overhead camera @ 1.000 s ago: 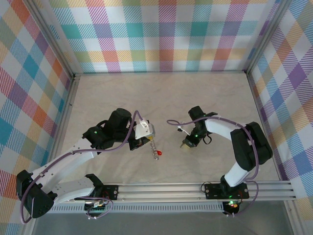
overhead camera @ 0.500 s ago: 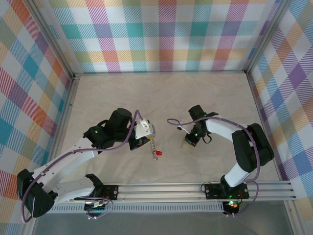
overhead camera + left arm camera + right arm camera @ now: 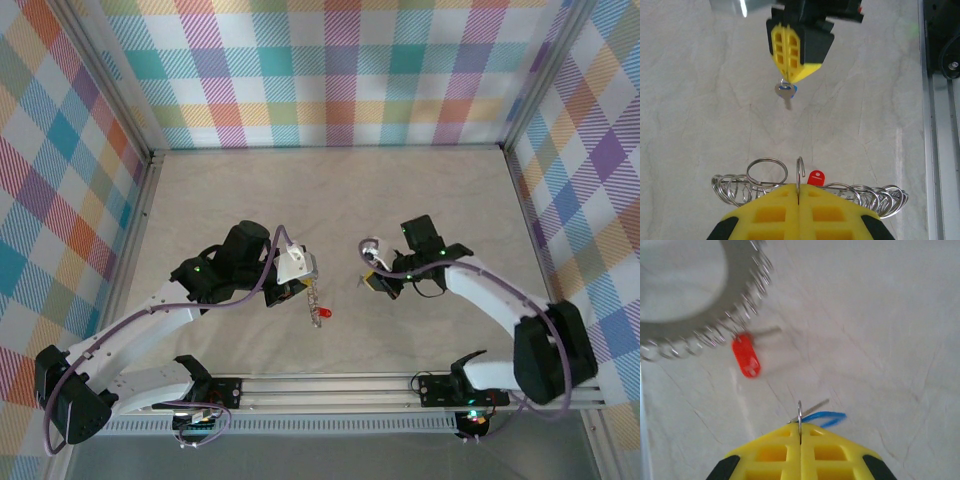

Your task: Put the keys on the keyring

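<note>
Plaid walls (image 3: 340, 70) ring a beige worktop (image 3: 700, 100) where the left claw (image 3: 799, 189) pinches the keyring (image 3: 799, 171) with its red tag (image 3: 815, 177), while the right claw (image 3: 790, 76), closed on one key's ring, hangs nearby, the key not yet threaded.

looks like a robot lab test cell, plaid-print walls (image 3: 340, 70) boxing in a beige tabletop (image 3: 330, 190), two white arms (image 3: 150, 322) on an aluminium rail (image 3: 340, 385), purple cables (image 3: 262, 278) everywhere

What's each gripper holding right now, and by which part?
Left gripper pinches the keyring by one upright loop. Right gripper pinches the key by its small metal ring, with the shaft hanging free.
</note>
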You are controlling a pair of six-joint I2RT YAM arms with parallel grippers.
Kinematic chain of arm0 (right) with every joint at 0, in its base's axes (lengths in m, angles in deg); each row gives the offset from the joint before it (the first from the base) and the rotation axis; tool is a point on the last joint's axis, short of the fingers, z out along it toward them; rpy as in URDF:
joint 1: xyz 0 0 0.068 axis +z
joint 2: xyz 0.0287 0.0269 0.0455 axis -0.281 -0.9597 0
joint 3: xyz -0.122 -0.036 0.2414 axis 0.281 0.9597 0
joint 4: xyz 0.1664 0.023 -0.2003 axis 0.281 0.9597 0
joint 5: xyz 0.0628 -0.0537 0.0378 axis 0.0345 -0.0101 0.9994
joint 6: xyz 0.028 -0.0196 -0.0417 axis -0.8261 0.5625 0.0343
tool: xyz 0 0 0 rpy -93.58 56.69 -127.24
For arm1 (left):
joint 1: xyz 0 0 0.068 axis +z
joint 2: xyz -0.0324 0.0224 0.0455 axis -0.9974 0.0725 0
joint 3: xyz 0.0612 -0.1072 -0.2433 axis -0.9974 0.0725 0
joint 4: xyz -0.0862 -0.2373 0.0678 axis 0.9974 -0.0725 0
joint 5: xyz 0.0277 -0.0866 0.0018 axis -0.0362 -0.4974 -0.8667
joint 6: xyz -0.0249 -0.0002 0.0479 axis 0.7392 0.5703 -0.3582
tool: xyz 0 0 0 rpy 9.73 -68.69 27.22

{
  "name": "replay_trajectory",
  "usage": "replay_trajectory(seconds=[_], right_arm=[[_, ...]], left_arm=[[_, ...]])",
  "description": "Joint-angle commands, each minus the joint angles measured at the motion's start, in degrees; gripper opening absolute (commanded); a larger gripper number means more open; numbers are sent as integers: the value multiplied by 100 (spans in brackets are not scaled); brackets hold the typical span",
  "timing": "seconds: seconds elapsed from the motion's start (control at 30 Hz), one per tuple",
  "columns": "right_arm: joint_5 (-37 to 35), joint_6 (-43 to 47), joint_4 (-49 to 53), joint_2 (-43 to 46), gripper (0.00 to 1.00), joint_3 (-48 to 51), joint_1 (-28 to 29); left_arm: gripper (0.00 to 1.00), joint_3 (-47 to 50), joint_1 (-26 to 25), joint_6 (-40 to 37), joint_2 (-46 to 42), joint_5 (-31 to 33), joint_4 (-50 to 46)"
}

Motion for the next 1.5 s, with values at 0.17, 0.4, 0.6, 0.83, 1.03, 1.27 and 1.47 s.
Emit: replay_trajectory(seconds=[0.17, 0.4, 0.6, 0.83, 1.03, 1.27, 1.47], right_arm=[[674, -1366, -950, 603, 0, 16, 579], [284, -2272, -1355, 562, 0, -160, 1295], [71, -2590, -1331, 487, 0, -279, 1552], [72, -2879, -1464, 356, 0, -466, 1721], [49, -3007, -1514, 268, 0, -519, 1764], [-206, -3164, -1229, 125, 0, -745, 1777], [-212, -3235, -1253, 164, 0, -755, 1775]], left_arm=[[0, -225, 63, -43, 147, -197, 192], [0, -308, 65, 39, 306, -290, 295], [0, -222, 67, 217, 305, -268, 414], [0, -155, 63, 327, 336, -264, 577], [0, -215, 63, 310, 393, -259, 507], [0, -233, 63, 371, 481, -260, 508], [0, -248, 63, 372, 513, -233, 516]])
